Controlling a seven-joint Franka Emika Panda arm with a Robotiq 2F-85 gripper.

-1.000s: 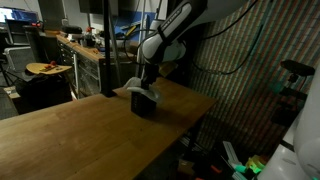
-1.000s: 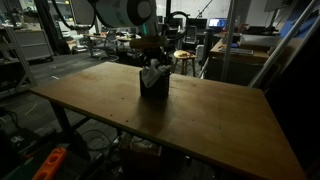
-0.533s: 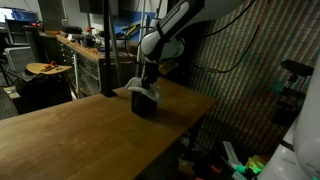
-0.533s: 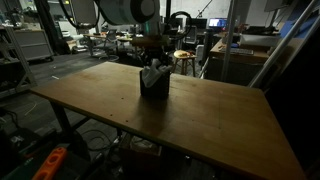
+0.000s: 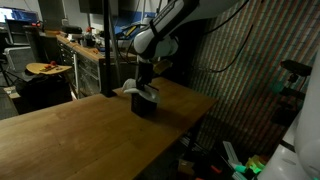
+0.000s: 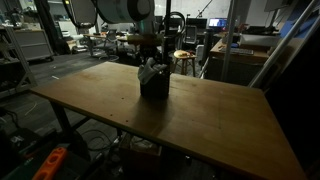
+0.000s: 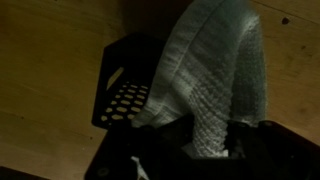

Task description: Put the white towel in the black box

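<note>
While the end effector (image 7: 210, 146) is clenched on the white towel (image 7: 216, 70), the cloth hangs over the black box (image 7: 122, 92) on the table (image 5: 70, 132), its lower folds reaching the opening. One flap juts past the box's left wall. Recommended: centre over the opening, lower straight, and release only once the bulk is inside.

Workshop: cluttered workbenches (image 5: 80, 47), machinery.

dim workshop, wooden table (image 6: 200, 120), cluttered benches (image 5: 70, 50) behind.
</note>
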